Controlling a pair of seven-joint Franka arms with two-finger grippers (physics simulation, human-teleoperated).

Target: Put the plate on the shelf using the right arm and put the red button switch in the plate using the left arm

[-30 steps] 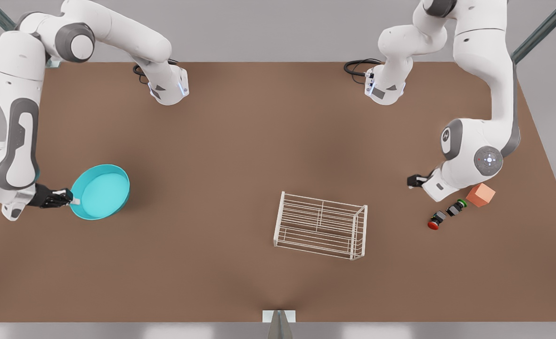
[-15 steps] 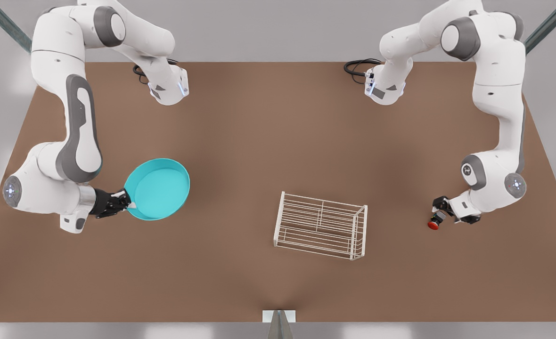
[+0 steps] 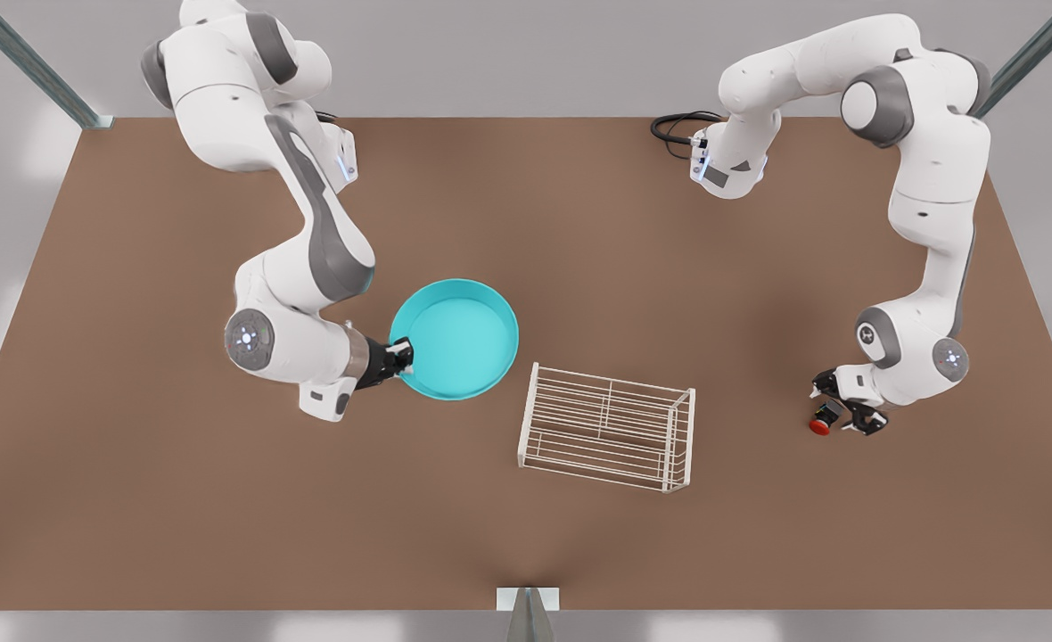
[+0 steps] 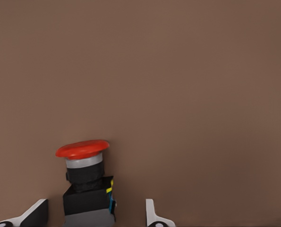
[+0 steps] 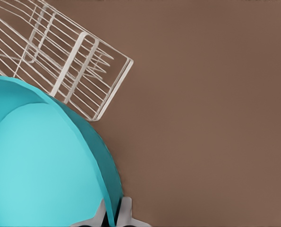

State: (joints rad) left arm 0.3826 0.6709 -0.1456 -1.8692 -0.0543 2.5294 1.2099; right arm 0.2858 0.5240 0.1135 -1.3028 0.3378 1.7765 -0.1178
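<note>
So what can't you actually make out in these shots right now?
- Left pincer: in the front view its wrist covers most of the red button switch; contact is unclear.
- Left wrist view: the picture edge cuts off the switch's base and the fingers.
- Right pincer: whether the plate is clear of the table cannot be judged.
- Shelf: the plate and the picture edge hide part of it in the right wrist view.

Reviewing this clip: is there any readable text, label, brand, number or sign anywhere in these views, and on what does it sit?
None can be read.
The red button switch, between the left gripper's open fingers, carries a small yellow and blue patch on its black body, too small to read.
The plate, held at its rim by the right gripper, and the shelf are unmarked.
</note>
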